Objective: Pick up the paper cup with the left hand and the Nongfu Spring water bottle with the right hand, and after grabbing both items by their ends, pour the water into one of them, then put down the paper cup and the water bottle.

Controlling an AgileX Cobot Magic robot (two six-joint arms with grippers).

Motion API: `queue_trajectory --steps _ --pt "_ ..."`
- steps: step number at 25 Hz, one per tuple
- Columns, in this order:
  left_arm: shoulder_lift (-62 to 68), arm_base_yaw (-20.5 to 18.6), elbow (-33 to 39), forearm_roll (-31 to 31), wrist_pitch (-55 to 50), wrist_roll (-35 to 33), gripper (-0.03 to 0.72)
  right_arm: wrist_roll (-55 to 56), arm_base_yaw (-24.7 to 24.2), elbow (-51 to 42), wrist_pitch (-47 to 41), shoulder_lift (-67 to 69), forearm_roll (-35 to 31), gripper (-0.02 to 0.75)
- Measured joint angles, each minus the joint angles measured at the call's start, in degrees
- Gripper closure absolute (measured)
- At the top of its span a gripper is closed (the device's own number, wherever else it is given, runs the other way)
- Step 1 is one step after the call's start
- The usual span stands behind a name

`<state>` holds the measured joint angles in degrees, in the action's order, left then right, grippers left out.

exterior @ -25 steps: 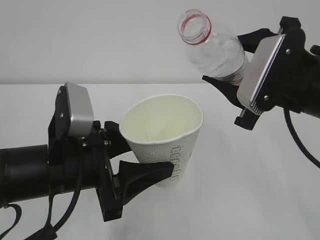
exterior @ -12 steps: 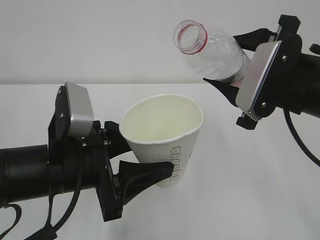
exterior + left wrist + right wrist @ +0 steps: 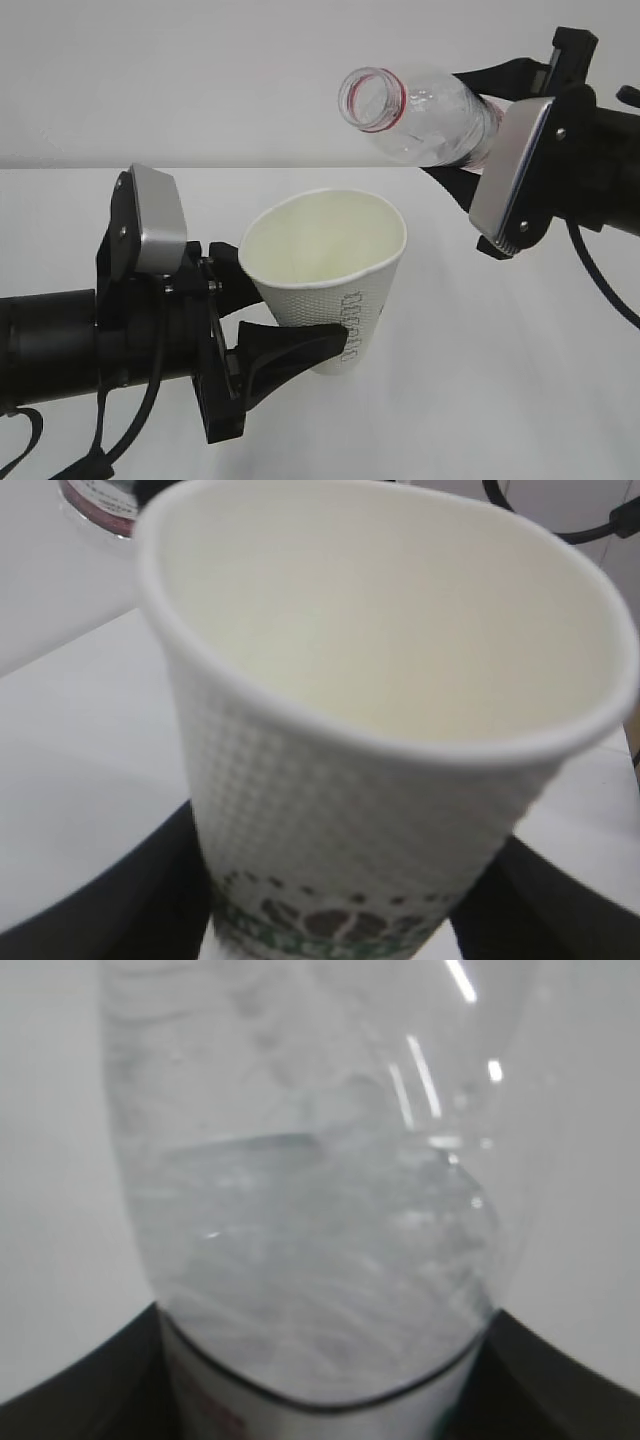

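Note:
The white paper cup [image 3: 335, 285] is held upright above the table, with my left gripper [image 3: 300, 312] shut on its lower part. In the left wrist view the cup [image 3: 380, 680] fills the frame between black fingers [image 3: 150, 900]. Its inside looks pale cream. The clear Nongfu Spring water bottle [image 3: 420, 115] is tipped nearly level, its open red-ringed mouth up and right of the cup's rim. My right gripper [image 3: 470, 135] is shut on the bottle's body. Water [image 3: 320, 1250] lies in the bottle [image 3: 320, 1140]. No stream shows between the mouth and the cup.
The white table [image 3: 500, 350] spreads under both arms, with a plain white wall behind it. A black cable [image 3: 600, 285] hangs from the right arm. The bottle's base [image 3: 95, 495] shows at the top left of the left wrist view.
The right gripper has tilted the bottle further over. Its mouth has moved down and left, toward the cup. The left gripper and the cup have stayed still.

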<state>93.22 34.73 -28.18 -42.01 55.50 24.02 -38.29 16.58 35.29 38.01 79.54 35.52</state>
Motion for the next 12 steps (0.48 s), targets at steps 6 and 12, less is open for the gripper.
queue_trajectory --steps 6,12 --pt "0.00 0.00 0.00 0.00 0.00 0.00 0.197 -2.97 0.00 0.00 1.84 0.00 0.00 0.253" --pt "0.00 0.00 0.00 -1.19 0.68 0.00 0.197 -5.91 0.00 0.00 2.81 0.00 0.00 0.253"
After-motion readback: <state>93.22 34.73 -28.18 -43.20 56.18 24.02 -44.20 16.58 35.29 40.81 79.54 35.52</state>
